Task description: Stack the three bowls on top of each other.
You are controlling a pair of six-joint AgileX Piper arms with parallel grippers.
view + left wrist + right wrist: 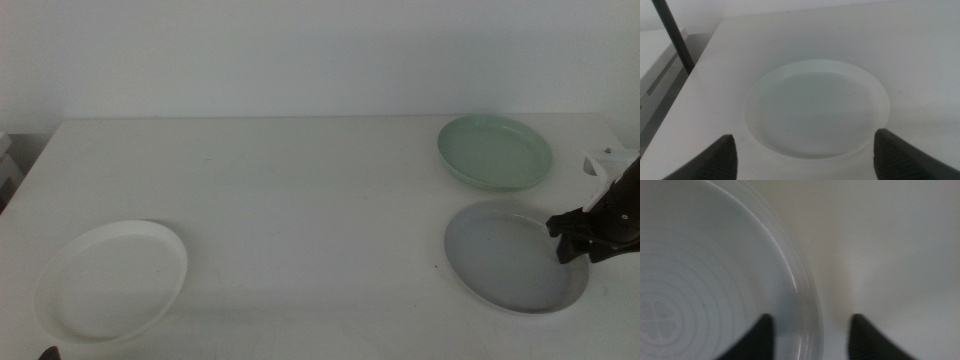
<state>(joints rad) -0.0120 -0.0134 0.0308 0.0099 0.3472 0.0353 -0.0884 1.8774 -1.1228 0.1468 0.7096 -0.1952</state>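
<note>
While most of the right arm is cut off at the edge, the right gripper [572, 238] straddles, jaws apart, the grey bowl [512, 256] rim at 3 o'clock. Mint bowl [494, 151] sits at 12 of it; white bowl [112, 279] lies below the spread left gripper [805, 152] on the white table [300, 200].

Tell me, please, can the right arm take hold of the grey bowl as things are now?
Probably yes. The right gripper is open at the grey bowl's right-side rim, one jaw over the inside and one outside, as the right wrist view shows. Nothing lies between them; the green bowl sits apart.
</note>
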